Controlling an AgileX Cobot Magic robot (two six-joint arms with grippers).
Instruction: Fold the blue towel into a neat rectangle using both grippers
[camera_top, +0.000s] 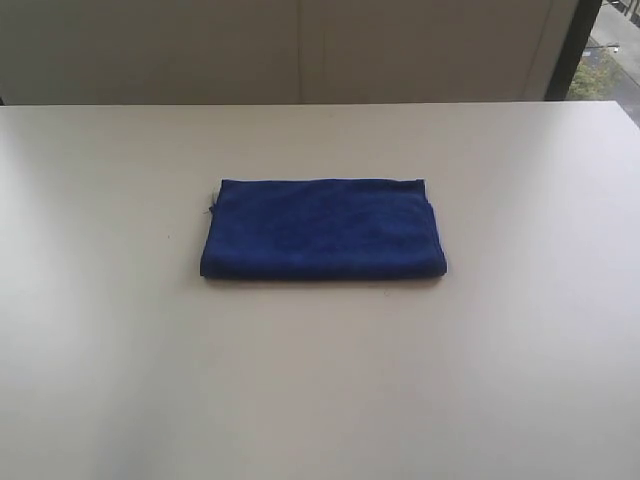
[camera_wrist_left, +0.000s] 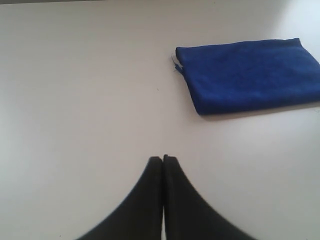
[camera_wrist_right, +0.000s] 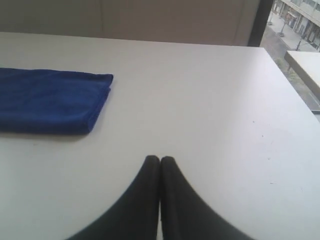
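Observation:
The blue towel (camera_top: 322, 229) lies folded into a flat rectangle near the middle of the white table (camera_top: 320, 380). A bit of white label peeks out at its left corner. No arm shows in the exterior view. In the left wrist view my left gripper (camera_wrist_left: 162, 159) is shut with nothing in it, hovering over bare table well apart from the towel (camera_wrist_left: 250, 75). My right gripper (camera_wrist_right: 159, 159) is likewise shut and empty, off to the other side of the towel (camera_wrist_right: 50, 100).
A pale wall runs behind the table's far edge (camera_top: 300, 103). A window (camera_top: 605, 50) with a street outside sits at the back right, and the table's right edge (camera_wrist_right: 295, 95) shows in the right wrist view.

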